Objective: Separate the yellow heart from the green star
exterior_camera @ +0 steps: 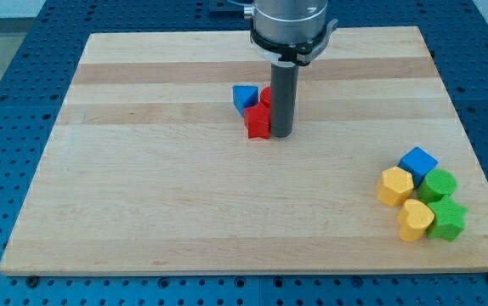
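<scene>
The yellow heart (415, 219) lies near the view's bottom right, touching the green star (446, 219) on its right. My tip (280, 135) rests on the board near the view's top middle, far from both, against the right side of a red block (258, 121).
A yellow hexagon block (394, 185), a blue cube (417, 162) and a green round block (438, 184) cluster just above the heart and star. A blue triangle block (244, 97) and a second red block (265, 95) sit by my tip. The board's right edge (473, 161) is close to the cluster.
</scene>
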